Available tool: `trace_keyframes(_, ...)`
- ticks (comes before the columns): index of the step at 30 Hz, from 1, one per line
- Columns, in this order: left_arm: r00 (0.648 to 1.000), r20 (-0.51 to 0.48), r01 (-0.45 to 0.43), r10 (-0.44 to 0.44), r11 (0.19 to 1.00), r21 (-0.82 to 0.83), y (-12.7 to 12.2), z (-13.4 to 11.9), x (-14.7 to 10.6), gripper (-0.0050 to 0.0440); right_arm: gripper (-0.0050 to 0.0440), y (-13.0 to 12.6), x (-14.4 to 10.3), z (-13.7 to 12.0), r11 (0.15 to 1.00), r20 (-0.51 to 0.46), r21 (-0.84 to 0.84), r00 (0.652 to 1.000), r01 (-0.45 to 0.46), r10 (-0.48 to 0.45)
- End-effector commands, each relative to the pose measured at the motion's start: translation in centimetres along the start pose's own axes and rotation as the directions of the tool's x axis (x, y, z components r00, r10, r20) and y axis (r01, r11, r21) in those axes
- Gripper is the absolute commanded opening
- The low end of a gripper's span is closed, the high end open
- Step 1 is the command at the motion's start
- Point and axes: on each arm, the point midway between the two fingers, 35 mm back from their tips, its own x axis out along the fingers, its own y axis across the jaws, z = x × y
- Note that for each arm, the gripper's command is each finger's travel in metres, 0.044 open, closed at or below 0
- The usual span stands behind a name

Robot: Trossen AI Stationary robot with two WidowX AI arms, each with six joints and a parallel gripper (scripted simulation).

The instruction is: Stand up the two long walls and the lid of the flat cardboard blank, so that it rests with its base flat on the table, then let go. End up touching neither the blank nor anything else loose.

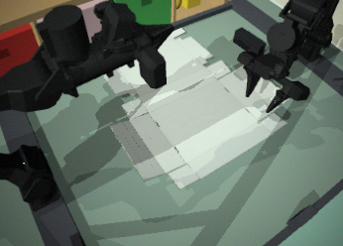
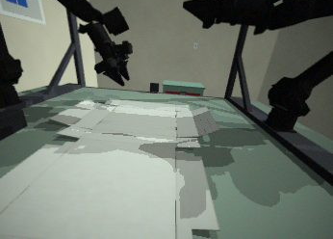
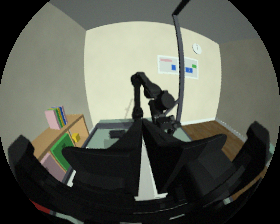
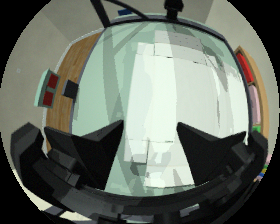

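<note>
Top view: flat cardboard blank (image 1: 188, 114) (image 2: 96, 178) (image 3: 146, 180) (image 4: 155, 90) on table (image 1: 149, 223) (image 2: 269, 178) (image 4: 95, 95), long walls and lid not upright. Above the blank, closed jaws at left gripper (image 1: 170, 30) (image 2: 186, 5) (image 3: 141, 122), tips together, nothing between. Over the opposite end, widely but not fully open jaws at right gripper (image 1: 258, 102) (image 2: 125, 81) (image 4: 151, 124), nothing held.

Exterior view: left gripper roughly level, well above the blank; right gripper tilted downward, tips apart from the blank and above it.

Left wrist view: fingertips meeting at center, with a strip of blank visible beneath; right arm (image 3: 162, 101) beyond the tips.

Right wrist view: fingertips well separated; blank visible below, between and beyond the tips, no contact discernible.
</note>
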Motion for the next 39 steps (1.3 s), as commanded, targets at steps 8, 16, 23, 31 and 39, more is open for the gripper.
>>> trace_keyframes(8, 1.0, 0.016, 0.0, 0.0, 1.0, 0.0, 0.0, 0.7, -0.1, 0.0, 0.0325, 2.3, 3.7, -4.8, 0.995, -0.393, -0.013, 0.915, 0.098, -0.095)
trace_keyframes(16, 1.0, 0.016, 0.0, 0.0, 1.0, 0.0, 0.0, 0.7, -0.1, 0.0, 0.0325, 2.5, 4.0, -5.5, 0.993, -0.435, -0.02, 0.893, 0.114, -0.111)
trace_keyframes(23, 0.979, -0.197, 0.04, -0.05, 0.998, -0.051, -1.7, -3.0, 2.5, 0.0147, 0.0325, 2.5, 4.0, -5.5, 0.993, -0.435, -0.02, 0.893, 0.114, -0.111)
trace_keyframes(31, 0.838, -0.531, 0.065, -0.122, 0.99, -0.125, -5.3, -9.8, 5.3, 0.0333, 0.0325, 2.5, 4.0, -5.5, 0.993, -0.435, -0.02, 0.893, 0.114, -0.111)
trace_keyframes(39, 0.656, -0.742, 0.052, -0.143, 0.988, -0.145, -7.9, -15.0, 5.5, 0.0333, 0.0325, 2.5, 4.0, -5.5, 0.993, -0.435, -0.02, 0.893, 0.114, -0.111)
